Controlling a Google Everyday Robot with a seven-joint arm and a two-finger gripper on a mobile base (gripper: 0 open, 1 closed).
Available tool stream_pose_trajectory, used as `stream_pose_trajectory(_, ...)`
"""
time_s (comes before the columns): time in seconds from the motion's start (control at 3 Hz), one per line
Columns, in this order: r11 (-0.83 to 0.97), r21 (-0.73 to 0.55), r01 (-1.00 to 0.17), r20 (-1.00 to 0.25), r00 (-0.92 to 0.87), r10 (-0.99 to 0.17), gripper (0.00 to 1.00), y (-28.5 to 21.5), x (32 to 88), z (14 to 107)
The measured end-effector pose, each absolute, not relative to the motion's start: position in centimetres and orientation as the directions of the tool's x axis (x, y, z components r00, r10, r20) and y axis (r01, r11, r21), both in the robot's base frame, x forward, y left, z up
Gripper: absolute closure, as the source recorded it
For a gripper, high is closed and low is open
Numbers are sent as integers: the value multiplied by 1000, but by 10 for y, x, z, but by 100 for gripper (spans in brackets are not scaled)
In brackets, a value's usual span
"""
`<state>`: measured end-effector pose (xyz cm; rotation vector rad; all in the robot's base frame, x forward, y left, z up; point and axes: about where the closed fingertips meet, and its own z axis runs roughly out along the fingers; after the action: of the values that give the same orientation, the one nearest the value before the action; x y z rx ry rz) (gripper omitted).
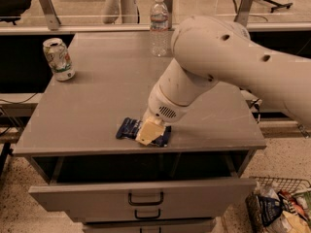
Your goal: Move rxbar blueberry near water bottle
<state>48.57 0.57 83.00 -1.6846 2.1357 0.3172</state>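
Observation:
The rxbar blueberry (128, 128) is a flat dark navy wrapper lying near the front edge of the grey table (107, 91). My gripper (150, 132) is down on top of it, its cream-coloured finger (148, 130) covering the bar's middle and right part. The water bottle (159, 26), clear with a white cap and a pale label, stands upright at the table's back edge, far behind the bar. My thick white arm (214, 67) reaches in from the right and hides the right part of the table.
A white and green soda can (58, 58) stands at the table's left side. Drawers (146, 198) sit below the table front. A wire basket with bags (277, 208) is on the floor at the lower right. A glass partition runs behind the table.

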Motion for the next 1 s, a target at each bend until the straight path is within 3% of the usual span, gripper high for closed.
stream_pose_trajectory(0.33, 248, -68, -966, -443, -193, -875, 100, 6, 486, 831)
stream_pose_trajectory(1.0, 284, -171, -943, -506, -164, -847, 100, -27, 518, 898)
